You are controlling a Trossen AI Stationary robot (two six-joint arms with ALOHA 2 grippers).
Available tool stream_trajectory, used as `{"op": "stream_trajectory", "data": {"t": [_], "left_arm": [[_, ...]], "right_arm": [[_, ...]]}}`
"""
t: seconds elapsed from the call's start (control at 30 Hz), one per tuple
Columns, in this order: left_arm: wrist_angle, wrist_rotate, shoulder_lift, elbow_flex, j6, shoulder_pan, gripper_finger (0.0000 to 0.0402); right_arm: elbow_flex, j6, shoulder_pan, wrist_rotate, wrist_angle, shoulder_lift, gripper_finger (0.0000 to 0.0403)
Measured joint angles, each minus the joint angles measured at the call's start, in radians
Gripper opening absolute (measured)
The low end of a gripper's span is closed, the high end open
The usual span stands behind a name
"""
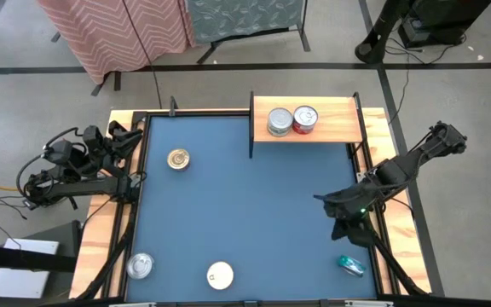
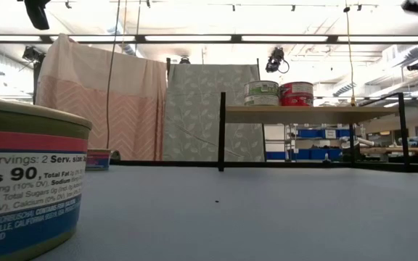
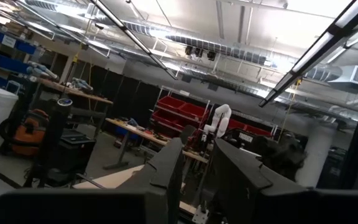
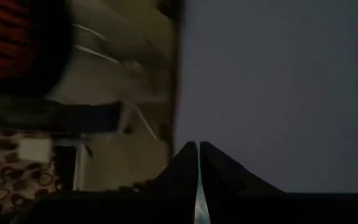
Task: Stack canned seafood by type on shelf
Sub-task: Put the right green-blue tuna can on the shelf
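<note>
The shelf (image 1: 335, 128) stands at the table's far right and carries two stacks of two tins side by side; the low view shows them as green-and-white and red (image 2: 296, 93). On the blue table rest a gold-lidded tin (image 1: 177, 159), a silver-lidded tin (image 1: 140, 266) and a white-lidded tin (image 1: 220, 275). A teal tin (image 1: 350, 265) lies on its side near the right rail. My right gripper (image 1: 354, 241) (image 4: 197, 149) is shut, pointing at the near edge just short of the teal tin. My left gripper (image 1: 122, 136) (image 3: 197, 162) is open, parked off the left edge.
Wooden rails run along the table's left (image 1: 101, 230) and right (image 1: 390, 247) sides. The shelf's dark upright (image 1: 251, 128) (image 2: 222, 130) stands on the table. One tin (image 2: 20, 188) fills the low view's left foreground. Open blue surface (image 1: 245, 205) lies mid-table.
</note>
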Motion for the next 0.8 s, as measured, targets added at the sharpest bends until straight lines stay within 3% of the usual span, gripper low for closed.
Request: {"op": "stream_trajectory", "data": {"t": [0.07,0.27,0.53,0.8], "left_arm": [[0.0,0.016,0.0,0.0,0.0,0.0,0.0095],[0.0,0.075,0.0,0.0,0.0,0.0,0.0095],[0.0,0.128,0.0,0.0,0.0,0.0,0.0095],[0.0,0.167,0.0,0.0,0.0,0.0,0.0095]], "right_arm": [[0.005,-0.012,-0.01,0.018,0.092,0.0,0.002],[0.005,0.243,-0.044,0.18,0.3,0.03,0.0012],[0.021,0.386,0.037,0.071,0.398,0.168,0.0028],[0.113,0.388,0.062,0.159,0.463,0.266,0.0051]]}}
